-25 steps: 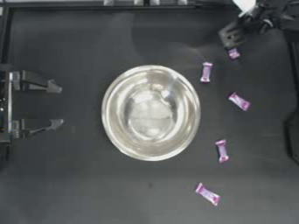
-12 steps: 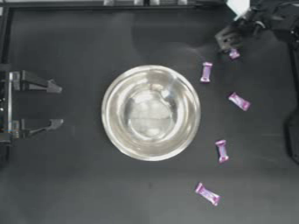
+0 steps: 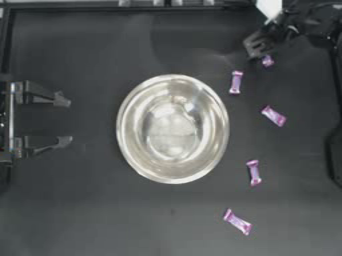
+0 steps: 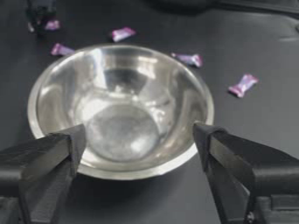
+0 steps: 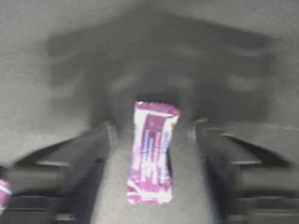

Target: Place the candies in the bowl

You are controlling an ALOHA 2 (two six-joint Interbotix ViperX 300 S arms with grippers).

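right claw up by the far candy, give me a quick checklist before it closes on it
1. Candy lies between the right claw jaws: ok.
2. Jaws open and clear of the wrapper: ok.
3. Claw low enough to grip: cannot tell.
4. Bowl has no candy in it and is unobstructed: ok.
5. Left claw parked at the left, away from the bowl: ok.
6. The other four candies, nearest one, lie apart from the claw: ok.

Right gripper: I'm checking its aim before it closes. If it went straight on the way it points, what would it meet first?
The right gripper would first meet the candy lying between its open fingers, then the table just beneath, though depth is hard to judge.
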